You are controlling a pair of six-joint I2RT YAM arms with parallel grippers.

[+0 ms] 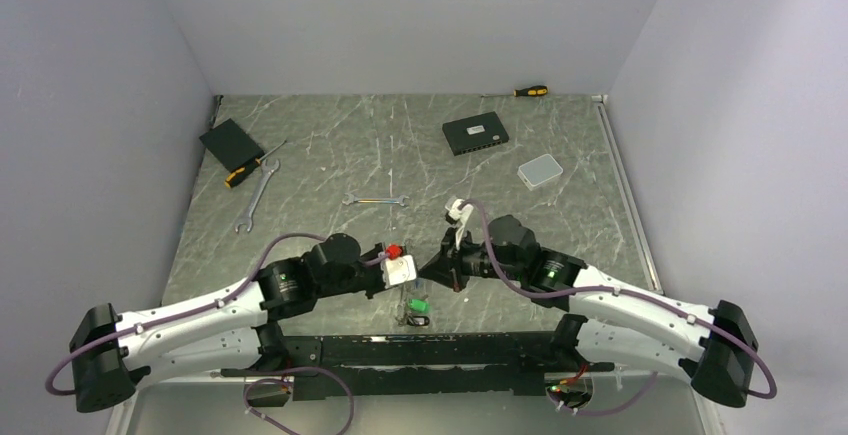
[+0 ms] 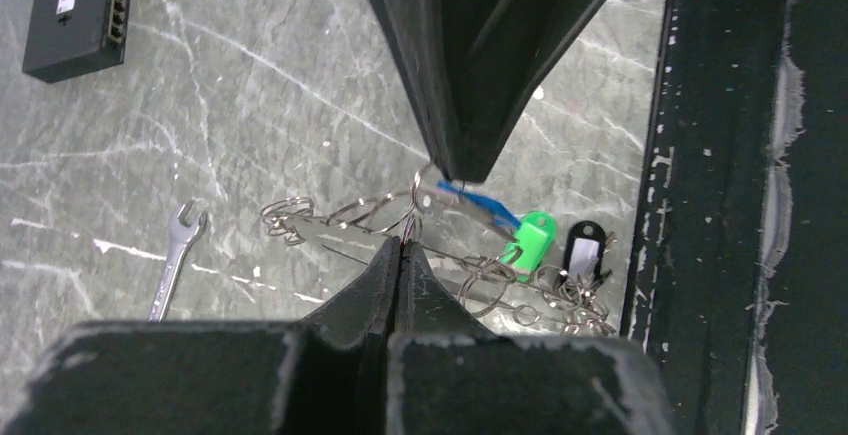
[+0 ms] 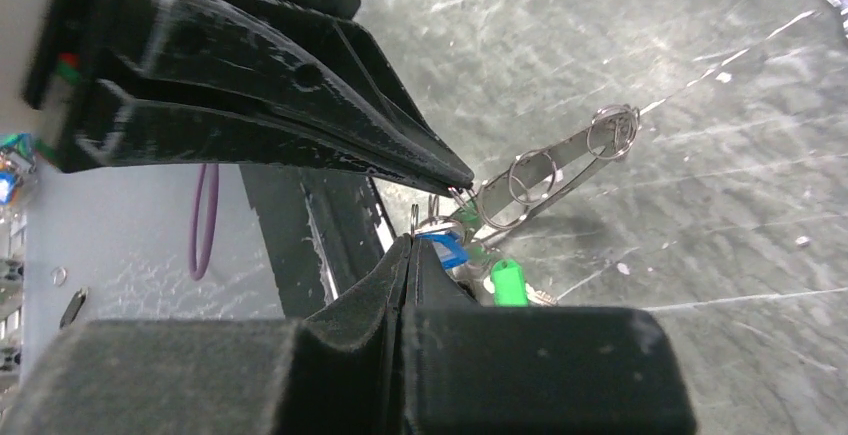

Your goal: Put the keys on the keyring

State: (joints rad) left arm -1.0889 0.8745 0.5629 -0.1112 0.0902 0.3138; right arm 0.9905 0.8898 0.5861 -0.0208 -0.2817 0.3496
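Marbled table, with both arms meeting low over its near edge at the centre. The left gripper and right gripper are each pressed together, tip facing tip and almost touching. The left appears to nip the thin wire of the keyring. The right appears to nip the small ring at the head of the blue-tagged key. The remaining keys, with a green tag and a black tag, hang bunched in the air from the held keyring, just beside the tips.

Hazards, as a judgement: both holds are on very fine metal at the extreme fingertips, so a slight twist or pull could let the wire slip out. The loops and chain links are tangled, so drawing one key along may drag the whole bunch. The tips stand so close that they may collide.

Orientation: the keyring's long flat silver bar carries several rings. Its long axis runs outward from the gripper tips, with the ringed end pointing away from the rail. Its shadow suggests it is raised off the table.
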